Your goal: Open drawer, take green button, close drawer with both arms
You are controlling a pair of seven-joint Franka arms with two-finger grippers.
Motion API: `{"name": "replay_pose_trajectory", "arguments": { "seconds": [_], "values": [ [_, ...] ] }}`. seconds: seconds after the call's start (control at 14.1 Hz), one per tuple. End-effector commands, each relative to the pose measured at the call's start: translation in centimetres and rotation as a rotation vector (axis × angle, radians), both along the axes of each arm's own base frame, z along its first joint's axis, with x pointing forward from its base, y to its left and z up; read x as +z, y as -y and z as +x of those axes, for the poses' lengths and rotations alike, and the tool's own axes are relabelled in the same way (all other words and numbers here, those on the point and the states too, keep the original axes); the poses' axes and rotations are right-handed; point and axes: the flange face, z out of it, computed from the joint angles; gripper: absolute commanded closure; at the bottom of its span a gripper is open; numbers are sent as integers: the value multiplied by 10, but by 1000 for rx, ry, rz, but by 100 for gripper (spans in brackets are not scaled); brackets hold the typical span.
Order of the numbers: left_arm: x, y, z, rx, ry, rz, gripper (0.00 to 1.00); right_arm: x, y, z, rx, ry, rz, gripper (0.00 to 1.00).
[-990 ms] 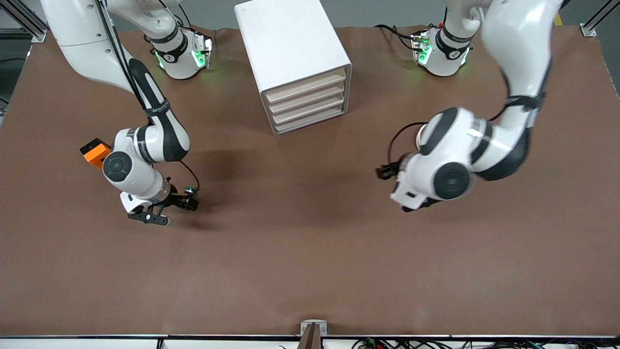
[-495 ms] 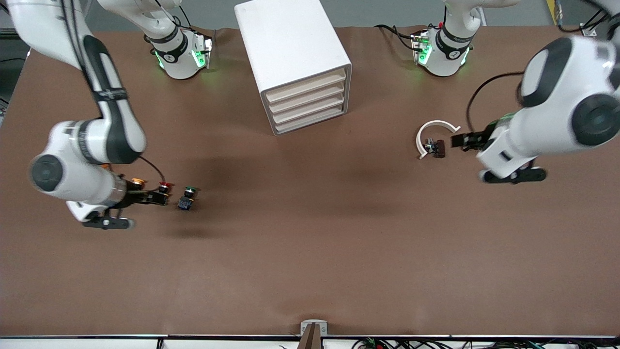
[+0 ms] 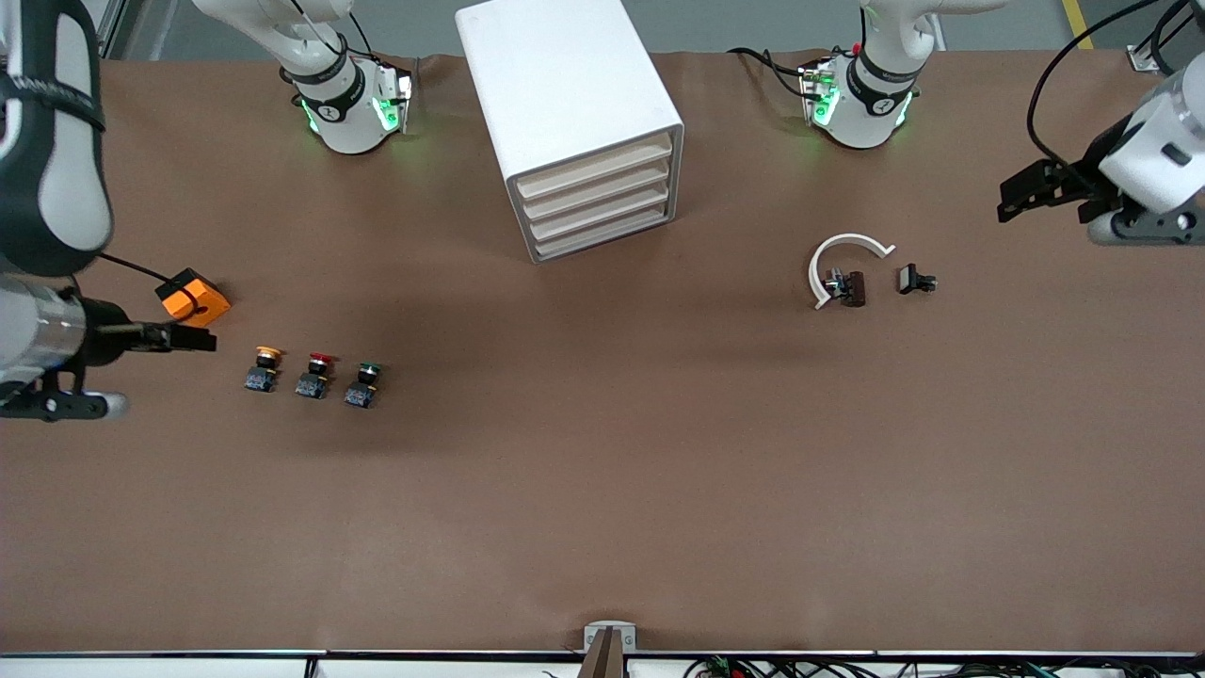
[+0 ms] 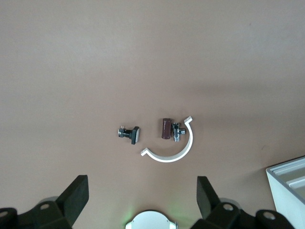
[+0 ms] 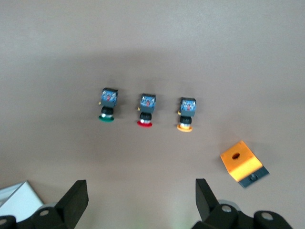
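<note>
Surface (image 3: 602, 490): brown mat. White cabinet (image 3: 574, 113) at 12 o'clock, four cream-fronted drawers, all flush; contents not visible. The drawer (image 3: 602, 236) in question is one of the lower ones.

Left hand (image 3: 1021, 193) up at 3 o'clock over the left arm's end of the surface, fingers apart, empty. Right hand (image 3: 184, 337) at 9 o'clock by the orange block (image 3: 193, 297), fingers apart per its wrist view, empty.

White C-shaped clip (image 3: 843, 264) with a small brown part (image 3: 852, 287) and a black clip (image 3: 913, 280) sit around 3 o'clock.

Three push buttons in a row at 8 o'clock: yellow-capped button (image 3: 264, 369), red-capped button (image 3: 315, 375), green-capped button (image 3: 362, 384), the green one at the end closest to surface centre. It's out on the surface, not in a drawer.

Risks, my read:
- Drawer fronts show no handle; fingers could slip or pick the wrong level.
- Buttons sit near each other, so a wide grasp could knock the red one.
- Pulling a drawer may drag the unbraced cabinet.
</note>
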Motion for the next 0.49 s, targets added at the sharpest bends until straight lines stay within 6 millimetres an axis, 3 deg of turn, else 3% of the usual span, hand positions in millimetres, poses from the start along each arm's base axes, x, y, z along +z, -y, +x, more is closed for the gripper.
{"name": "replay_pose_trajectory", "arguments": {
  "seconds": [0.0,0.21,0.42],
  "values": [
    [21,3,-6,-4,67,16,0,54,-4,-19,6,50,-7,0],
    [33,4,-5,5,92,9,0,94,-7,-42,4,76,-6,0],
    [35,3,-5,6,95,9,0,106,-9,-55,-17,67,-10,0]
  ]
}}
